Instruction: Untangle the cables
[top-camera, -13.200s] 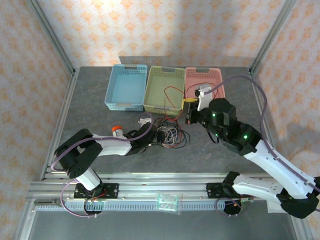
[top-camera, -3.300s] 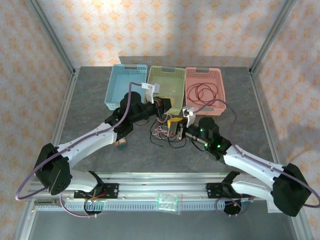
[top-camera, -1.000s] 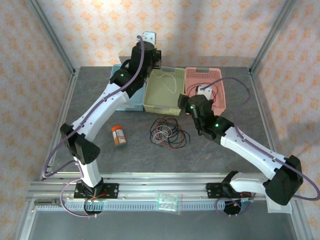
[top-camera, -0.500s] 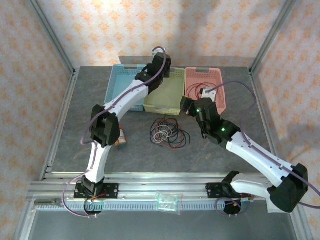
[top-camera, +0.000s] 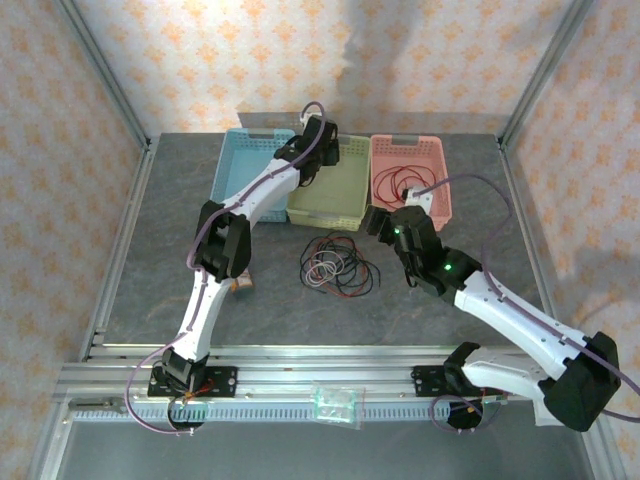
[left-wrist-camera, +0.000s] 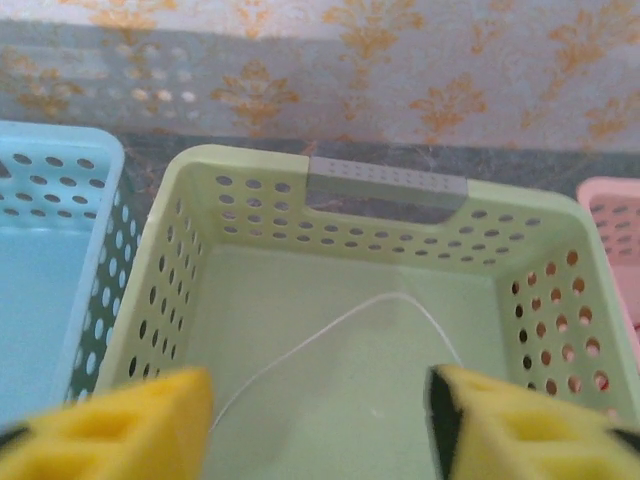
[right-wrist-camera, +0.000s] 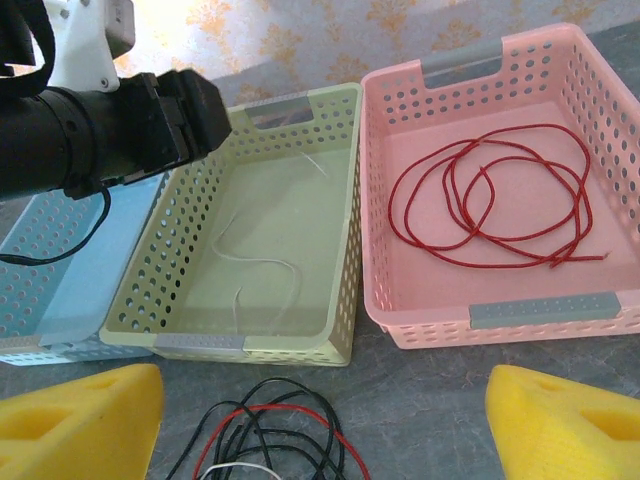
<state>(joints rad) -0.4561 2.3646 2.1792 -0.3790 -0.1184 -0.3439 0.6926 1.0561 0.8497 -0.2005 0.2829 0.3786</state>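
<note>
A tangle of black, red and whitish cables (top-camera: 336, 266) lies on the grey table in front of the baskets, and its top loops show in the right wrist view (right-wrist-camera: 262, 432). One red cable (right-wrist-camera: 488, 198) lies coiled in the pink basket (top-camera: 440, 170). A thin pale cable (left-wrist-camera: 338, 330) lies loose on the floor of the green basket (top-camera: 352, 205). My left gripper (left-wrist-camera: 320, 412) hangs open above that basket's floor, with nothing between its yellow fingers (left-wrist-camera: 140, 425). My right gripper (right-wrist-camera: 322, 420) is open well above the table, between the tangle and the basket fronts.
An empty blue basket (top-camera: 250, 180) stands left of the green one. A small orange-capped bottle (top-camera: 241, 281) lies on the table beside the left arm's elbow. Aluminium frame posts and patterned walls close in the table's back and sides.
My left gripper moved up and over the green basket and opened, and the pale cable it carried now lies on the basket floor. My right gripper has drifted slightly nearer.
</note>
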